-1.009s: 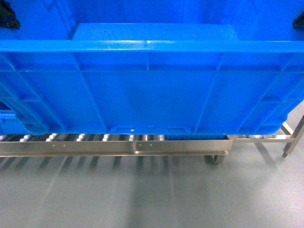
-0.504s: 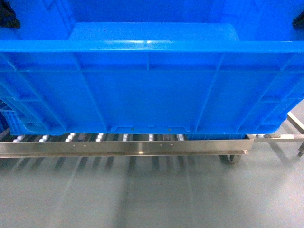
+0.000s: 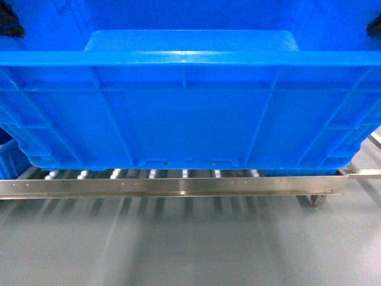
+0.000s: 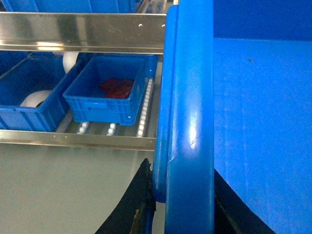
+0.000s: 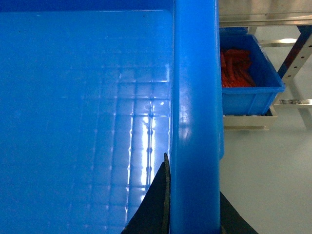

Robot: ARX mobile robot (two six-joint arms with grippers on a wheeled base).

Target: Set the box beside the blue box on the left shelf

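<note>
The box point(image 3: 190, 119), a big bright blue ribbed crate, fills the upper head view, held just above the left shelf point(image 3: 178, 186), whose white rollers and steel front lip show under it. My left gripper point(image 4: 185, 209) is shut on the box's left rim point(image 4: 190, 122), one black finger on each side. At the opposite side my right gripper point(image 5: 195, 209) is shut on the right rim point(image 5: 195, 97). In the head view only dark bits of the left gripper point(image 3: 11, 25) and right gripper point(image 3: 375, 25) show. A blue box point(image 4: 107, 90) holding red pieces sits on the rollers to the left.
A further blue bin point(image 4: 27, 100) holding a white object sits left of that one, under an upper steel rail point(image 4: 83, 31). Right of the crate, a blue bin of red parts point(image 5: 246, 73) rests on a low stand beside a perforated metal post point(image 5: 295, 58). Grey floor point(image 3: 190, 244) lies in front.
The shelf has slid rightward in the head view, its right end going from right of mid-frame towards the right edge. The held box keeps its place in the frame, both grippers still clamped.
</note>
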